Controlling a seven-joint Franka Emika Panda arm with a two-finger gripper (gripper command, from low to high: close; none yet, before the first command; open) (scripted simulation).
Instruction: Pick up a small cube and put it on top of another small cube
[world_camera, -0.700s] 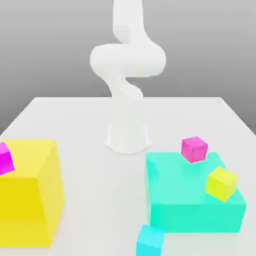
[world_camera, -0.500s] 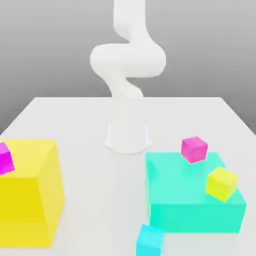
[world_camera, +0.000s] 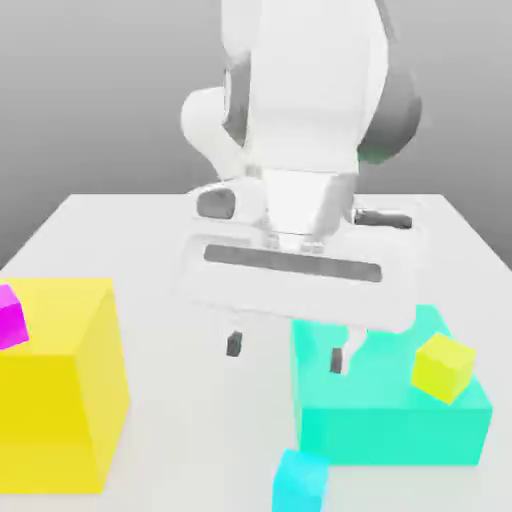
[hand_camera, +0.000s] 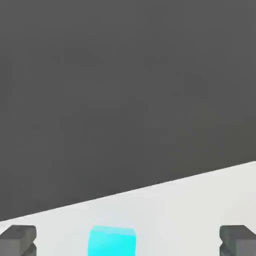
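Note:
The small cube (world_camera: 300, 482), plain sky-cyan, lies on the white table near the front edge, just in front of the big teal block (world_camera: 390, 410). My gripper (world_camera: 287, 351) hangs open above and behind it, its two dark fingertips (world_camera: 234, 344) spread wide with nothing between them. In the hand view the small cube (hand_camera: 112, 241) sits on the table ahead of the gripper (hand_camera: 127, 240), between the lines of the two fingertips (hand_camera: 17, 240) and nearer one of them.
A small yellow cube (world_camera: 443, 366) rests tilted on the teal block. A big yellow block (world_camera: 55, 385) stands at the exterior view's left with a small magenta cube (world_camera: 10, 316) on top of it. The white table (world_camera: 150, 230) reaches back to the arm's base.
The arm has swung forward and down, bringing the hand into the exterior view above the teal block, where it now covers the magenta cube on that block. The cubes have not moved.

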